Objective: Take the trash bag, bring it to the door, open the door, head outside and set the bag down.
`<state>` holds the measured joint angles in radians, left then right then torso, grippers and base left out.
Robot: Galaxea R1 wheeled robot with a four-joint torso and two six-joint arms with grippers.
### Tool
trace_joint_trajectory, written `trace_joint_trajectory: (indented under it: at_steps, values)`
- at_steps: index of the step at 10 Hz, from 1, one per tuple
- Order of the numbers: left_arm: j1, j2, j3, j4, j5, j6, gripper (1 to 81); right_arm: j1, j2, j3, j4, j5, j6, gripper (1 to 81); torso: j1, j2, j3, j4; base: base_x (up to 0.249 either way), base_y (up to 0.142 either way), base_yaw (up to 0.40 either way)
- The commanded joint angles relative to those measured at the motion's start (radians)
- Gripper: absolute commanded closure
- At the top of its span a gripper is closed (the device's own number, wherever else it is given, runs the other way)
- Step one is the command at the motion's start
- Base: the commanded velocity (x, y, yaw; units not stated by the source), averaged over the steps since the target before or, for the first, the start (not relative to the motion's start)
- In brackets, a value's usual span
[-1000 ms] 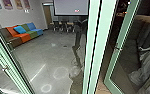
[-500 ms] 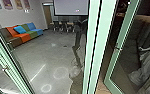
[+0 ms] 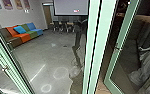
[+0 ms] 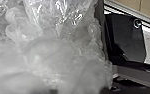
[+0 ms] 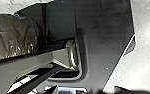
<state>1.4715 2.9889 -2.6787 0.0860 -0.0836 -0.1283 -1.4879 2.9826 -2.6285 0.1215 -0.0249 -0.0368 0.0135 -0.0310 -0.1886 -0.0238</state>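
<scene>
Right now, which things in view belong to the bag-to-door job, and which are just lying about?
Job:
crumpled clear plastic, likely the trash bag
green-framed glass door, probably the one meant

Just there:
multicoloured couch
blue cushion
chairs
screen

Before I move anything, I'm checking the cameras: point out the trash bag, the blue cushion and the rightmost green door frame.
Trash bag (image 4: 53, 55): left wrist view, middle of its crumpled plastic.
Blue cushion (image 3: 20, 30): head view, its front face.
Rightmost green door frame (image 3: 126, 26): head view, its slanting upright.
</scene>
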Motion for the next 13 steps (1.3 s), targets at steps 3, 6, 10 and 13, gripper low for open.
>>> trace_joint_trajectory:
  at_steps: [3, 6, 10, 13]
  values:
    - [-0.035, -0.005, 0.000, 0.011, 0.058, 0.006, 81.1, 0.027, 0.003, 0.012, -0.008, -0.066, -0.005, 1.0, 0.000, 0.000, 0.000, 0.000, 0.000, 0.000, -0.164]
    - [-0.035, -0.004, 0.000, 0.012, 0.058, 0.006, 81.1, 0.027, 0.009, 0.006, -0.008, -0.066, -0.003, 1.0, 0.000, 0.000, 0.000, 0.000, 0.000, 0.000, -0.165]
    - [-0.036, -0.005, 0.002, 0.003, 0.058, 0.006, 81.1, 0.028, 0.012, 0.006, -0.008, -0.067, -0.003, 1.0, 0.000, 0.000, 0.081, 0.000, 0.000, -0.022, -0.124]
    - [-0.035, -0.008, 0.002, 0.003, 0.058, 0.006, 81.1, 0.031, 0.014, 0.006, -0.008, -0.067, -0.005, 1.0, 0.000, 0.000, 0.147, 0.000, 0.000, 0.000, 0.000]
